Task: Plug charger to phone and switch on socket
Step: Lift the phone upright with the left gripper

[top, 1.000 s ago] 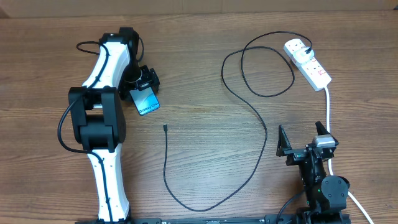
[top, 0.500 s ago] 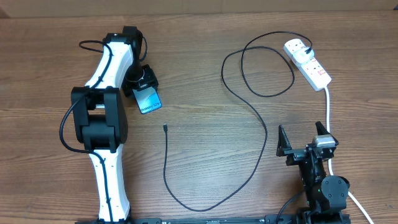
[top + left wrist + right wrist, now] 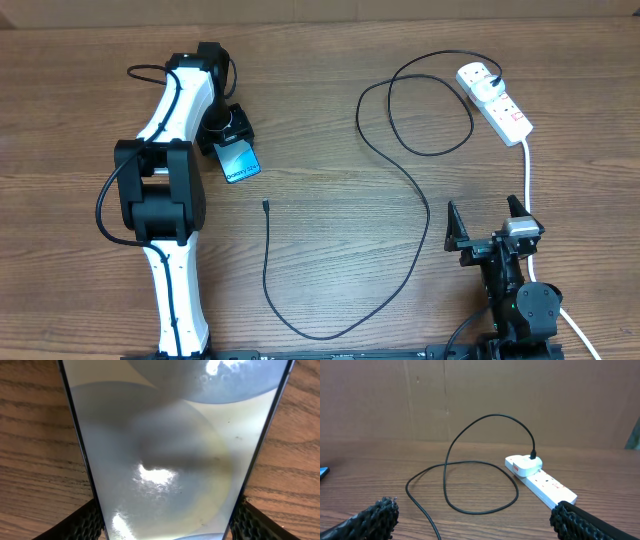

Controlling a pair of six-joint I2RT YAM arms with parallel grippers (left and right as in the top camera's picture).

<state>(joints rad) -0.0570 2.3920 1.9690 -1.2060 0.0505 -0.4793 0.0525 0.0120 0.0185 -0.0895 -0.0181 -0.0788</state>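
1. At the table's (image 3: 330,60) left side, the left gripper (image 3: 229,138) clamps the phone (image 3: 239,164), which sits between its fingers (image 3: 86,521), one pressed to each long edge.
2. The phone's light blue screen faces up, glossy with glare.
3. Mid-table, the charger (image 3: 427,220) loops; its connector tip (image 3: 266,205) lies apart from the phone.
4. Far right, the right gripper (image 3: 487,225) is spread wide and grasps nothing; the socket (image 3: 495,100) lies beyond it.

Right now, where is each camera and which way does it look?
Overhead: above the table, looking down on left arm, right arm, phone, charger, socket.
Left wrist: on the left arm, looking down at the phone; left gripper clamps its edges.
Right wrist: on the right arm, looking level toward the socket; open right gripper frames the bottom.
Shared: overhead and left wrist both show the phone.
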